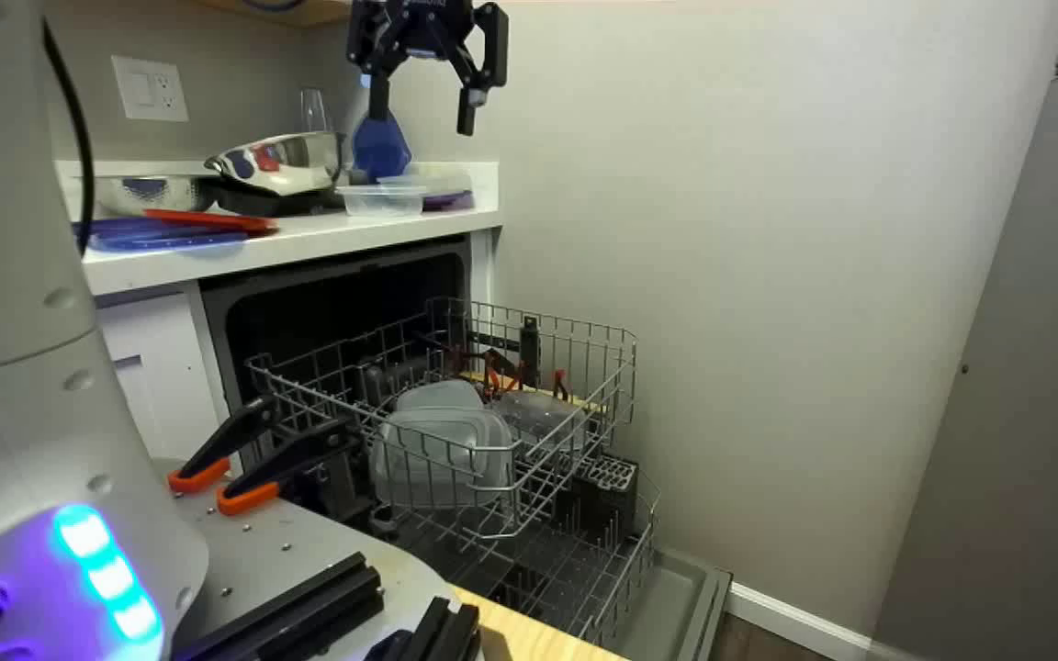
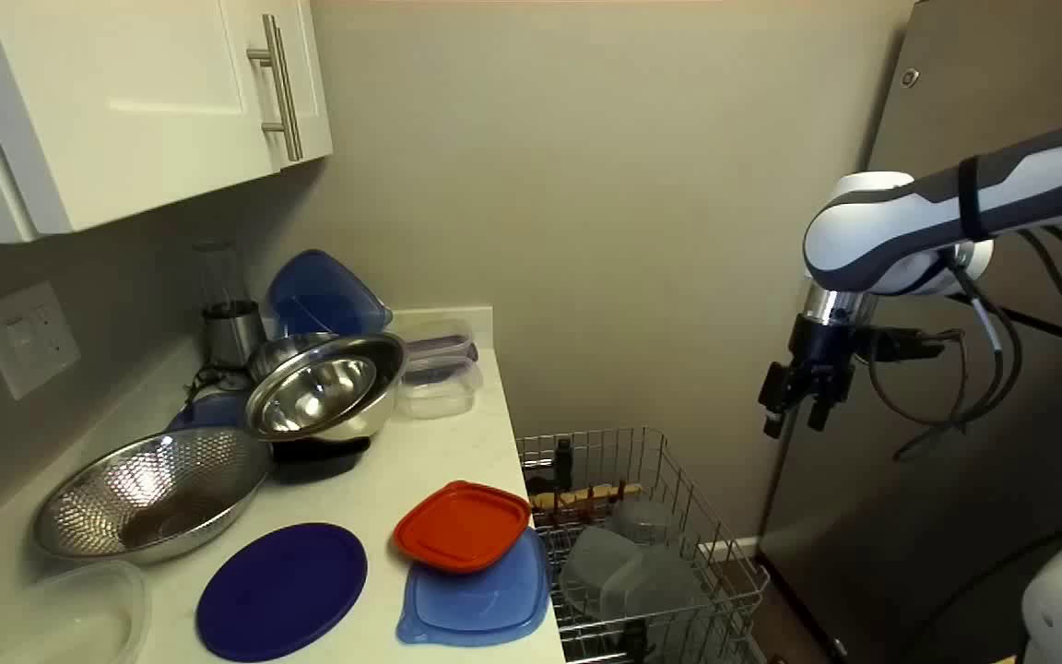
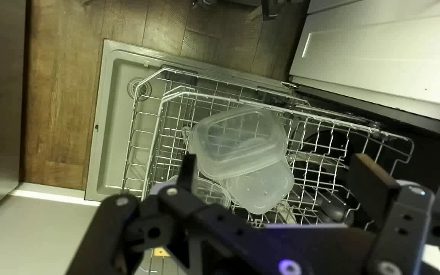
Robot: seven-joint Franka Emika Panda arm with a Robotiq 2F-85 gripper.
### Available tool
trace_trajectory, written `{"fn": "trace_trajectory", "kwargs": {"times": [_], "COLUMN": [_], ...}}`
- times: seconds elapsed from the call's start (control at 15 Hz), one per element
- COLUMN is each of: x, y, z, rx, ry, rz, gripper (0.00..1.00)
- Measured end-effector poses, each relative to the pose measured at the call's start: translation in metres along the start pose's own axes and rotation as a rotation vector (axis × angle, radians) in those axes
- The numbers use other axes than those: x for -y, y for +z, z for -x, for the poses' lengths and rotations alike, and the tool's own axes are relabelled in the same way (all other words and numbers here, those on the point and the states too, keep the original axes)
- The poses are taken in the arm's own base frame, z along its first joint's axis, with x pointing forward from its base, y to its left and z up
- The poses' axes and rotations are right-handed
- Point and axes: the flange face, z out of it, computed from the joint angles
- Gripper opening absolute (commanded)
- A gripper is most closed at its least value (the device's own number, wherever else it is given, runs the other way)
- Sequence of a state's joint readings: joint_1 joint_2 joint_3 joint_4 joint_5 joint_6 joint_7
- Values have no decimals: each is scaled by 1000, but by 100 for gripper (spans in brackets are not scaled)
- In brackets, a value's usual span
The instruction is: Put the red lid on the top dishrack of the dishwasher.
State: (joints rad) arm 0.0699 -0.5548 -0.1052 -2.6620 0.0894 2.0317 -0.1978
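Observation:
The red lid point(image 2: 462, 526) lies on a light blue lid at the counter's edge; in an exterior view the red lid point(image 1: 217, 220) shows nearly edge-on. It is out of sight in the wrist view. Below the counter, the dishwasher point(image 1: 345, 292) has its door down and its top dishrack point(image 1: 584, 322) pulled out. My gripper point(image 1: 422, 110) hangs high, well apart from the lid, its jaws wide and nothing between them. In the wrist view the gripper point(image 3: 281, 168) looks down on the top dishrack point(image 3: 212, 97), with both fingers spread over it.
Translucent containers point(image 3: 239, 141) occupy part of the rack. On the counter point(image 2: 402, 461) stand a steel colander point(image 2: 153, 498), steel bowls point(image 2: 324, 392), a dark blue lid point(image 2: 282, 590) and the light blue lid point(image 2: 476, 595). A white cabinet point(image 2: 153, 101) overhangs it. A wall point(image 1: 749, 275) rises behind.

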Motion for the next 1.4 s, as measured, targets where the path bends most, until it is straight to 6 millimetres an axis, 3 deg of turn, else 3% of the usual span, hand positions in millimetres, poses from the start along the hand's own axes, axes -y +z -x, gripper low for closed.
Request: {"fn": "trace_trajectory", "kwargs": {"times": [0.67, 1.07, 1.4], "x": [7, 80, 134], "y": [-3, -16, 14], "z": [-4, -59, -106], "rx": [-10, -92, -86], "ry": [-19, -168, -209], "rz": [11, 41, -54], "gripper": [100, 100, 100]}}
